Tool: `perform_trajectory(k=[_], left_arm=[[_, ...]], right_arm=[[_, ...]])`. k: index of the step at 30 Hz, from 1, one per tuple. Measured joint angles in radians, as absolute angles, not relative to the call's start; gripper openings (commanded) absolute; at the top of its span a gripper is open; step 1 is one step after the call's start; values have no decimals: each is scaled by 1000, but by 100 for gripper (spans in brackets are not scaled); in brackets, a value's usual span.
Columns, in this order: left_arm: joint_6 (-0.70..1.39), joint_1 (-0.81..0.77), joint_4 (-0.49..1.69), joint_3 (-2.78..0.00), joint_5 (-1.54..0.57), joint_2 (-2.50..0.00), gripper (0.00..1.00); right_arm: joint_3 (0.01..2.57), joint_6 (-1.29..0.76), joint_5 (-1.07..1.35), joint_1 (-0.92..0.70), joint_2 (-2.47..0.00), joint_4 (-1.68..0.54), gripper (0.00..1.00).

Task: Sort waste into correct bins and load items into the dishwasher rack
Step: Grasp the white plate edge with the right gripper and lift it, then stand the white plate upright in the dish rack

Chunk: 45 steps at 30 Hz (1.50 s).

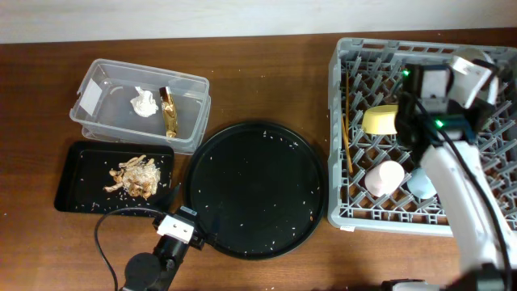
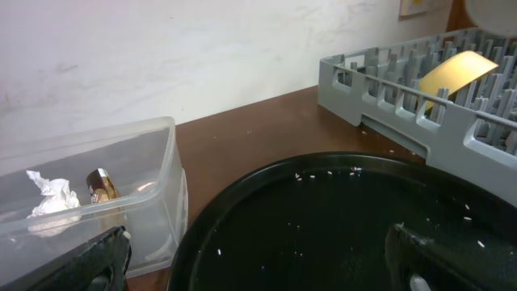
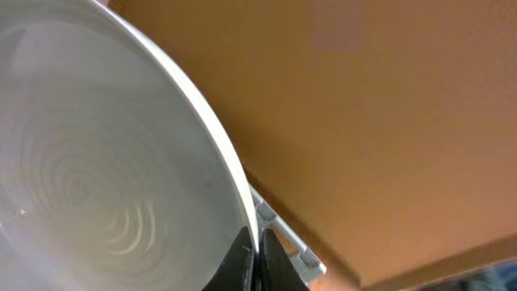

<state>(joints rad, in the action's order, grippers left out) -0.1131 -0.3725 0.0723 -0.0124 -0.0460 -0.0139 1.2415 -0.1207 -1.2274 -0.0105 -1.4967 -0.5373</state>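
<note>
You were on the last loading step. Your right end effector (image 3: 257, 257) was pinching the rim of the pale-grey plate (image 3: 105, 162), with the arm over the dishwasher rack (image 1: 336, 137) at 3 o'clock on the worktop (image 1: 266, 81). The plate looked tilted and, as far as I could judge, not yet seated. Sorting looked done: tissue (image 1: 144, 103) and wrapper (image 1: 169, 113) lay in the clear tub (image 1: 141, 66) at 10 o'clock, food scraps (image 1: 136, 176) in the shallow black tray (image 1: 73, 174) at 8 o'clock. The rack held chopsticks (image 1: 348, 129) along its 9 o'clock side, plus the yellow bowl (image 1: 380, 120), pink cup (image 1: 384, 178) and blue cup (image 1: 420, 186). Your left end effector (image 2: 258, 263) was spread wide and empty at 7 o'clock, at the edge of the round black tray (image 1: 258, 186). The next move probably called for lowering the plate on edge between free pegs, clear of bowl and cups, then letting go. The arm hid the exact slot.
</note>
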Motion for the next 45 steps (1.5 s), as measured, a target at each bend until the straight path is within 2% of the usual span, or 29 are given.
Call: perform_trajectory(k=[4,9,10,11,12,13,15,21,23,26,29,32,37,41,45], left_arm=[[-113,-373,73,-12,-46,-14,99],[-113,-373,73,-12,-46,-14,99],[-113,-373,73,-12,-46,-14,99],[-113,-373,73,-12,-46,-14,99],[-113,-373,73,-12,-46,-14,99],[-113,-373,73,-12,-46,-14,100],[-113,-373,72,-12,-46,-14,99],[-113,-373,73,-12,-46,-14,99],[-113,-373,73,-12,-46,-13,99],[-113,-373,73,-12,-47,-13,99],[-113,-373,72,-12,-46,-12,100],[-113,-373,72,-12,-46,-11,100],[-113,-373,73,-12,-46,-11,99],[-113,-373,73,-12,-46,-11,99],[-113,-373,73,-12,-46,-11,100]], right_arm=[[1242,88,-1294,-10,-1644,-406,4],[1242,201,-1313,-15,-1749,-407,4],[1242,211,-1312,-18,-1753,-410,9],[1242,217,-1312,-31,-1753,-410,33],[1242,219,-1312,-42,-1753,-410,72],[1242,221,-1312,-62,-1753,-409,91],[1242,224,-1309,-104,-1753,-402,98],[1250,237,-1238,-249,-1647,-453,98],[1275,234,-1177,-287,-1575,-532,99],[1339,152,-998,-402,-1385,-778,98],[1412,28,-690,-562,-1205,-996,98],[1425,-33,-342,-702,-1050,-1035,98],[1431,-56,11,-772,-943,-1101,98],[1431,-56,29,-773,-904,-1153,99],[1431,-56,-91,-768,-776,-1152,98]])
